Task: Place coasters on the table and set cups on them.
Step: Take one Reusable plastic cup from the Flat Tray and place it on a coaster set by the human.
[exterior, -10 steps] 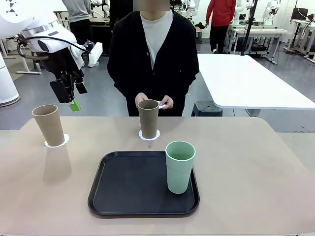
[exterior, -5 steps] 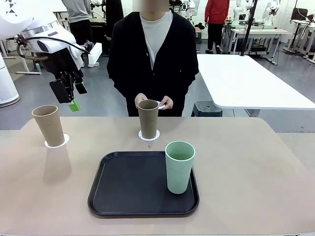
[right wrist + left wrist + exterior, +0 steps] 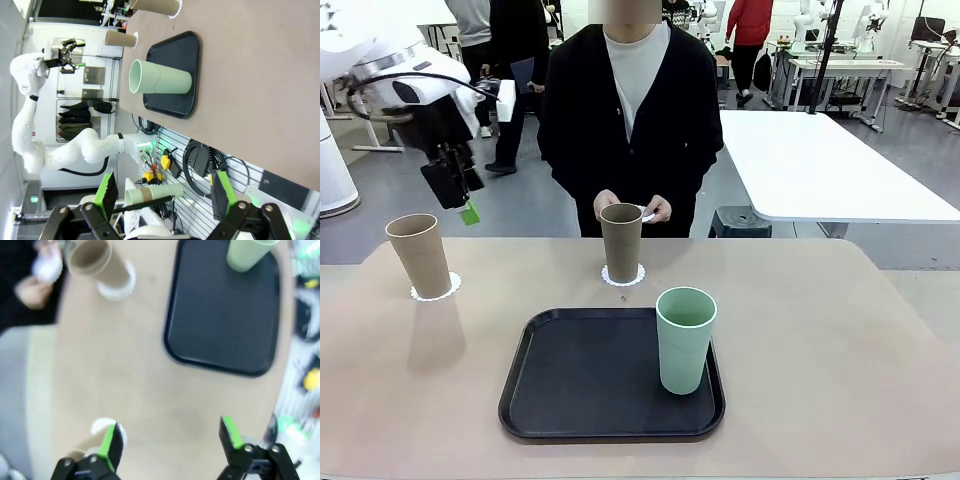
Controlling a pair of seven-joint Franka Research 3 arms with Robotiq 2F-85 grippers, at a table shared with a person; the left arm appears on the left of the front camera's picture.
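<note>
Two tan cups stand on white lacy coasters on the beige table [image 3: 840,330]: one at the left [image 3: 420,255] on its coaster [image 3: 436,290], one in the middle [image 3: 621,242] on another coaster [image 3: 623,275]. The mint green cup [image 3: 685,338] stands on the black tray [image 3: 570,400]. A person at the far side holds a white coaster [image 3: 648,213] in both hands. My left gripper [image 3: 460,205] hangs open in the air, above and behind the left cup. In the left wrist view the left gripper [image 3: 169,440] is open over bare table. My right gripper [image 3: 164,192] is open, off the table's side.
The tray [image 3: 225,315] takes up the table's near middle, with the mint cup [image 3: 247,252] at its right part. A white table [image 3: 820,160] stands behind at the right. Bare beige tabletop lies to the tray's right and left.
My left gripper has stayed in nearly the same place, still open. The cups, coasters and the person's hands have not moved.
</note>
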